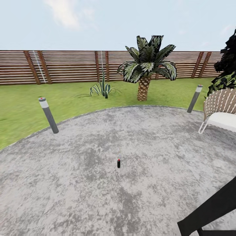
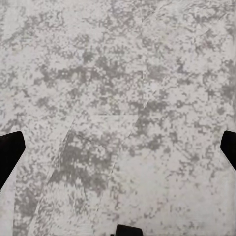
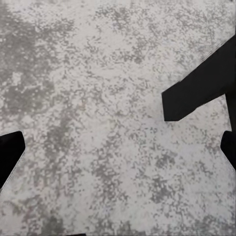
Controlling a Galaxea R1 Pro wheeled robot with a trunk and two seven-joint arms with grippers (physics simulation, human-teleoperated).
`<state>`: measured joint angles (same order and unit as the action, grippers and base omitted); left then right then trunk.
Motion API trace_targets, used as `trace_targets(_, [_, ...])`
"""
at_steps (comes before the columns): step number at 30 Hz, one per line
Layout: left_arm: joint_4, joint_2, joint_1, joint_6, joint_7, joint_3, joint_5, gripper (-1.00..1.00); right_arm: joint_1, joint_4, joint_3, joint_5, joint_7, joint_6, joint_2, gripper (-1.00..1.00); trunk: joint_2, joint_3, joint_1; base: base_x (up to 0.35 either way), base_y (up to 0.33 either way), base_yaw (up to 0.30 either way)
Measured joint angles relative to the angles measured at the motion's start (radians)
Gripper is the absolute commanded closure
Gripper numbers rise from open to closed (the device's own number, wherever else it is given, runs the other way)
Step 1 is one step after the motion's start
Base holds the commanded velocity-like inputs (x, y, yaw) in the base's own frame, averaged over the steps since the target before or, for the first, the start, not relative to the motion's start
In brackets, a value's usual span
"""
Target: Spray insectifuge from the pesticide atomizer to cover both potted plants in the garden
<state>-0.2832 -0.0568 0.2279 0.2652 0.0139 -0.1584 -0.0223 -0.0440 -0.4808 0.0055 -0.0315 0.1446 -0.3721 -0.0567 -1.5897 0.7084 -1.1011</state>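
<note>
The garden [image 1: 75, 95] spreads wide: a brown slatted fence [image 1: 65, 67] backs a green lawn, and a broad round patio [image 1: 98, 196] of mottled grey stone takes up the near ground. On the grass stand a short palm [image 1: 146, 70] with a scaly trunk and a spiky striped plant [image 1: 102, 88]; a wicker chair [image 1: 220, 109] with a white cushion sits at the patio's right edge, and two grey bollard lights [image 1: 48, 114] mark its rim. No little grey pots can be made out, so there are no containers or contents to tell of. A black piece of furniture crosses the lower right corner of the head view. The pesticide atomizer [image 1: 118, 163] stands upright near the middle of the patio, alone, well apart from everything: a tiny dark bottle with a red top. It is likely light, stiff and smooth-sided, so it could tip or slip under a glancing touch; a hold around the body below the red head looks safest, leaving the nozzle free. The left gripper [image 2: 118, 147] and right gripper [image 3: 118, 147] each show dark fingers [image 2: 10, 152] spread wide over bare stone, holding nothing
</note>
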Motion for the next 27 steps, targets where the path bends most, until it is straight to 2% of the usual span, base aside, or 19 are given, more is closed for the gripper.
trace_targets(24, [0.0,0.0,0.0,0.0,0.0,0.0,0.0,-1.0,0.0,0.0,0.0,0.0,0.0,0.0,0.0,-1.0,0.0,0.0,0.0,0.338,0.0,0.0])
trace_targets(27, [0.0,0.0,0.0,0.0,0.0,0.0,0.0,-1.0,0.0,0.0,0.0,0.0,0.0,-0.001,0.0,-1.0,0.0,0.0,0.0,0.338,0.0,0.249])
